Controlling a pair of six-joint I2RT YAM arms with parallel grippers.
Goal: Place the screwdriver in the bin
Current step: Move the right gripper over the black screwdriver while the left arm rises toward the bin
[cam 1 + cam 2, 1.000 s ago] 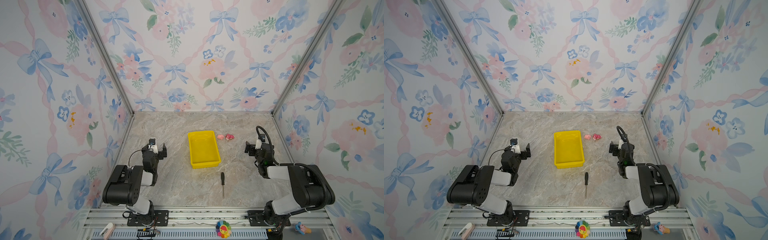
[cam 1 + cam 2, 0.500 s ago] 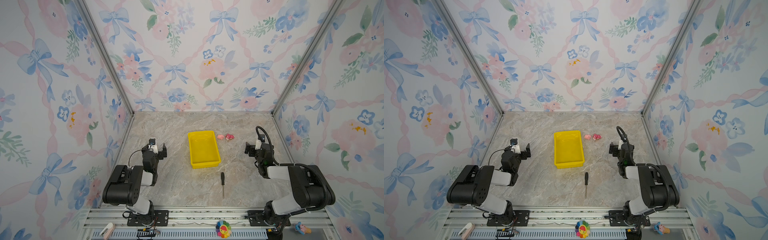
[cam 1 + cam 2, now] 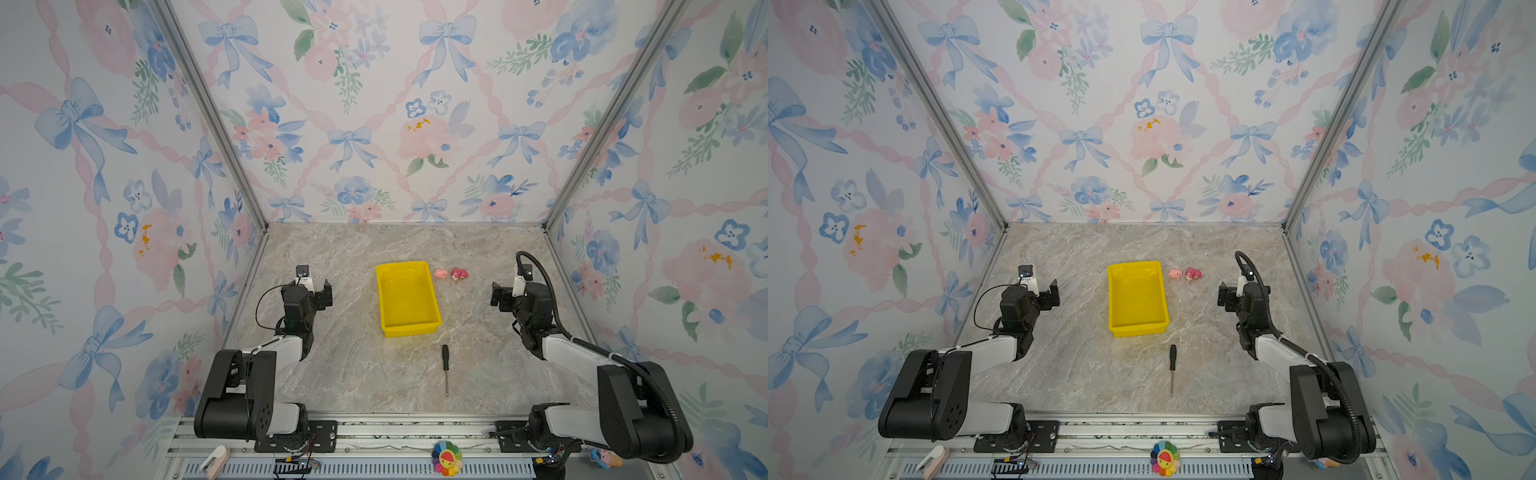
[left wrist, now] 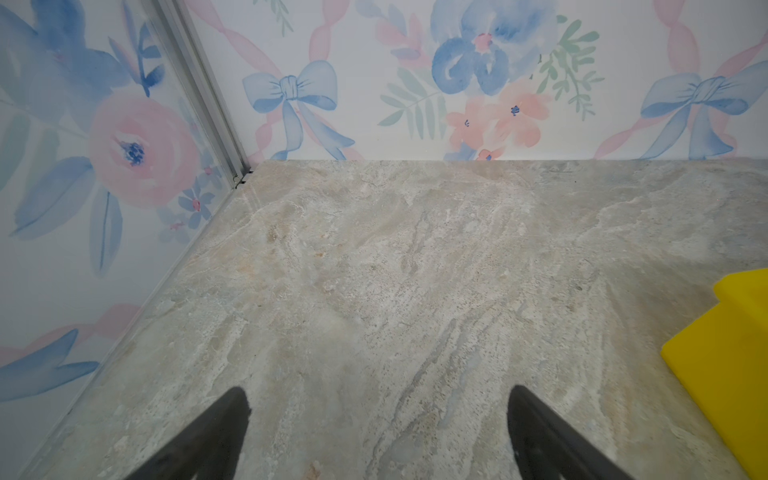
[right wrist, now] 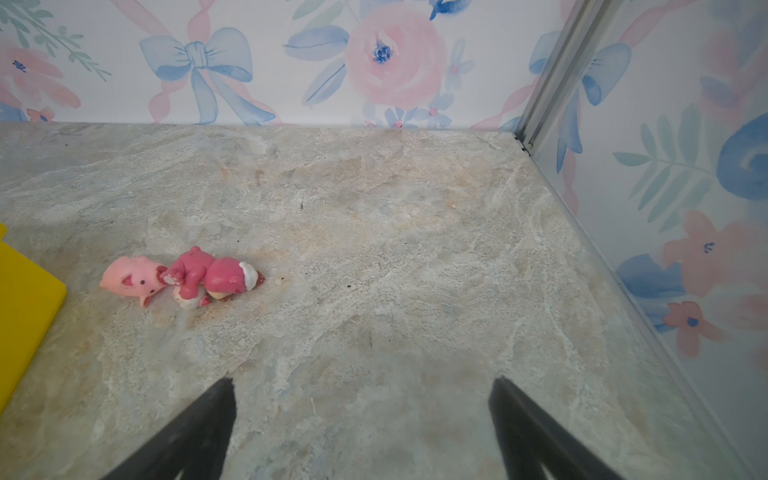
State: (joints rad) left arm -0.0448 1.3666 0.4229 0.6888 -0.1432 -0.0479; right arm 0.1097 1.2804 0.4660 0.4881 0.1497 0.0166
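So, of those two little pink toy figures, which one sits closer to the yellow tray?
The pale pink piglet figure: it lies between the bright yellow plastic tray and the darker magenta bear figure.

Black-and-white jointed left arm (image 3: 277,347) and right arm (image 3: 574,353) are showing bulky black housings, white links; ribbed black cable hose (image 3: 549,286) is looping behind right's dark tapered fingers (image 5: 195,432).
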